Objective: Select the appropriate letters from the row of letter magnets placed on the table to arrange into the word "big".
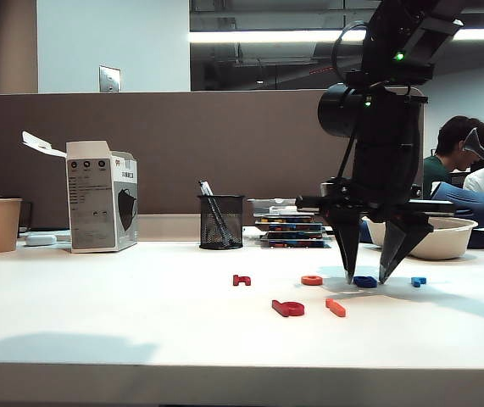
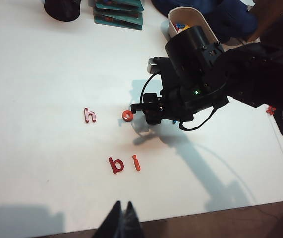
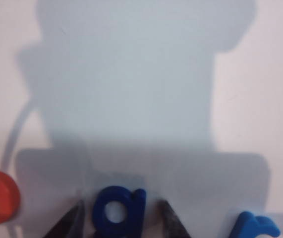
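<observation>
1. On the white table (image 1: 140,322), the right gripper (image 1: 365,278) points straight down with its two fingers spread, one on each side of the dark blue "g" (image 1: 364,281).
2. The wrist view shows the "g" (image 3: 117,210) lying flat between the fingertips (image 3: 171,220), not yet pinched.
3. The orange ring (image 1: 312,280) sits at nine o'clock of the "g", and the light blue letter (image 1: 418,281) at three o'clock.
4. The red "b" (image 1: 288,309) and orange "i" (image 1: 336,307) lie side by side nearer the front edge.
5. The left gripper (image 2: 121,220) hangs near that edge, fingers pressed together, holding nothing.
</observation>
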